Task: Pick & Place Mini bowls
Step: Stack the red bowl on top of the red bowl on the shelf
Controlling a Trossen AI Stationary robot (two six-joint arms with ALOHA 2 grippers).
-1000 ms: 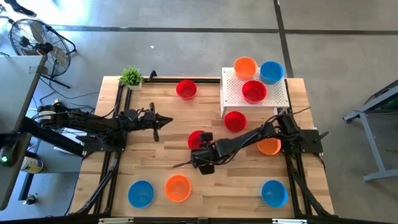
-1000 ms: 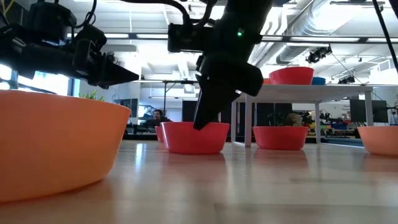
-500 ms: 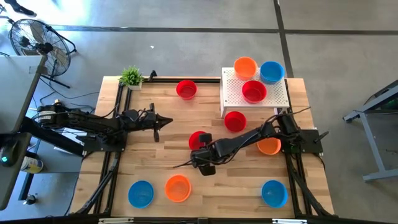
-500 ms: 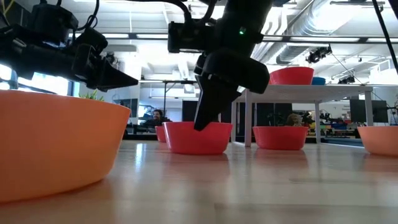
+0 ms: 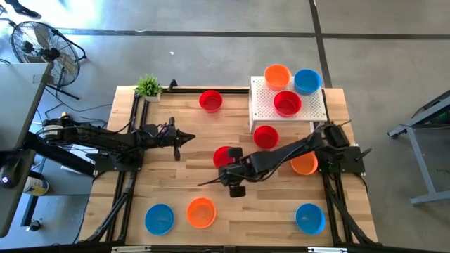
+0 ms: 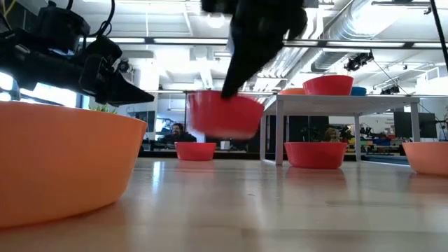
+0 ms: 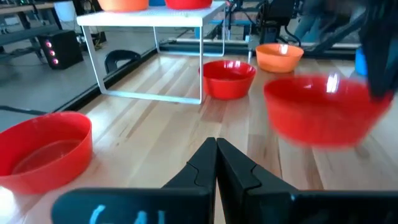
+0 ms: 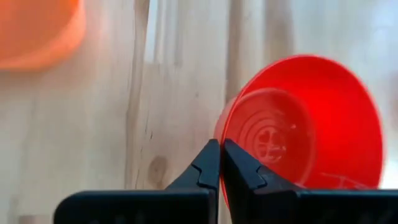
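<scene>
lift-off is the news: the red bowl (image 6: pixel 224 115) at mid-bench, which sat on the wood half a second ago with the right claw (image 8: pixel 221 163) reaching down over its rim, now hangs clear of the bench (image 5: pixel 183 183) in the low view, with daylight under its base; the right claw's fingers have pinched together on the near wall of that bowl (the right wrist view shows them pressed tight with the rim caught between the tips), so the grasp took and the carry has begun; from above the bowl (image 5: pixel 223 156) shows just beyond the claw (image 5: pixel 233 174), hardly shifted sideways from a second ago, so the change reads as a rise rather than a traverse.

left claw (image 7: pixel 216 163) hovers over the left half of the bench, fingers clenched on nothing, in the same spot as before; it is only waiting.

other bowls are unmoved: a red bowl (image 5: pixel 210 100) near the far edge, another red bowl (image 5: pixel 266 136) just in front of the white stand (image 5: pixel 309 109), an orange bowl (image 5: pixel 304 165) beside the right arm, three on the stand, and three more along the near edge.

my judgement: the pick is done and the place is what remains; a pinch on a thin glossy rim could let the bowl tilt or slip on the way.
</scene>
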